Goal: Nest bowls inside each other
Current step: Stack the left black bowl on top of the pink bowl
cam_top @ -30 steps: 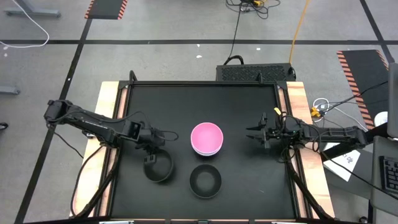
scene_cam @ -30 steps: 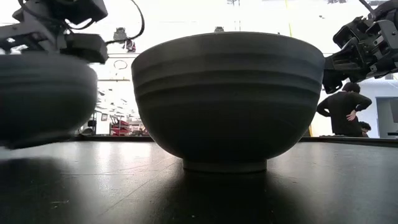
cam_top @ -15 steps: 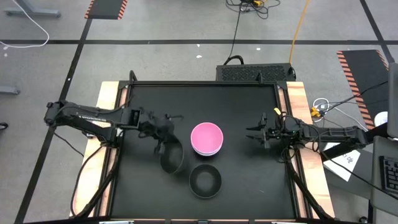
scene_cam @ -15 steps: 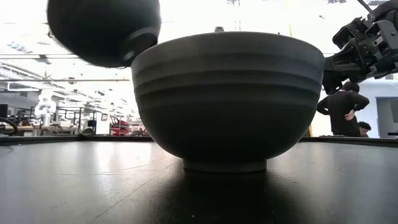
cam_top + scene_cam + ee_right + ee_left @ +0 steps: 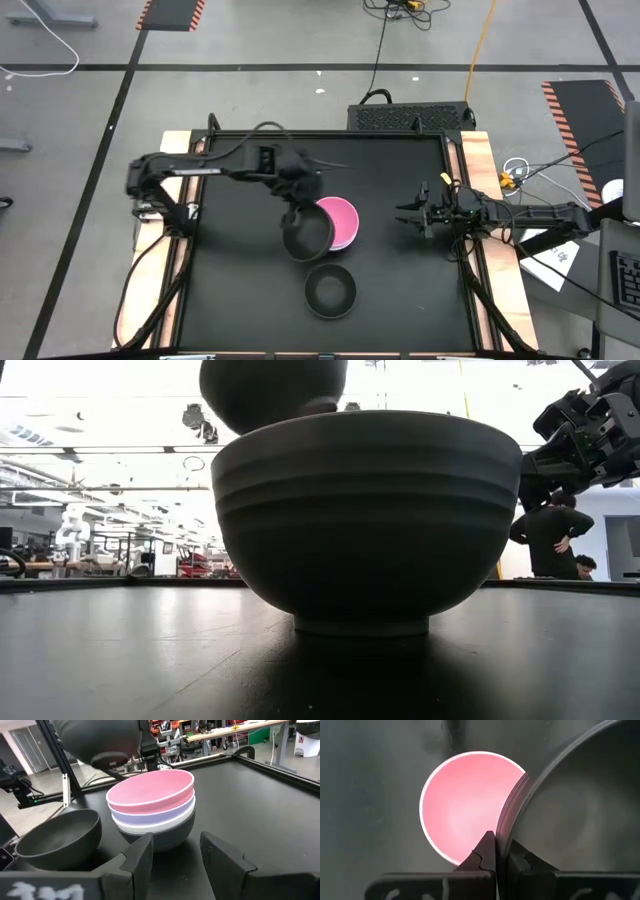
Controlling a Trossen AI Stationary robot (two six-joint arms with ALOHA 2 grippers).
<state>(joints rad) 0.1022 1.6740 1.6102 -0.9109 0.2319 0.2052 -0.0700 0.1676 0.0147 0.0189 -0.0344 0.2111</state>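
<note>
Above the middle of the black bench (image 5: 230,300), the left end effector (image 5: 501,862) holds one black bowl (image 5: 305,236) in the air, with its two fingers pinched narrow on the rim, one finger inside the wall and one outside. This carried bowl is round, so it has no real long axis; its mouth looks upward to the overhead camera and it seems slightly tilted. From above, it overlaps the left edge of the pink bowl (image 5: 340,220). In the low view its dark underside hangs higher than the rim of the near bowl, well clear of the bench.

On the bench centre stands a nested stack, all mouths up: the pink bowl on top, a lavender bowl (image 5: 165,812) under it, then a white bowl (image 5: 150,826), and a black bowl at the bottom (image 5: 172,836).

Nearer the front edge, a second black bowl (image 5: 330,290) stands alone and upright, just beside the stack but not touching it. It fills most of the low view.

At the right side of the bench, the right end effector (image 5: 408,216) waits above the surface. Its fingers are moderately apart, point toward the stack, and grip nothing.
</note>
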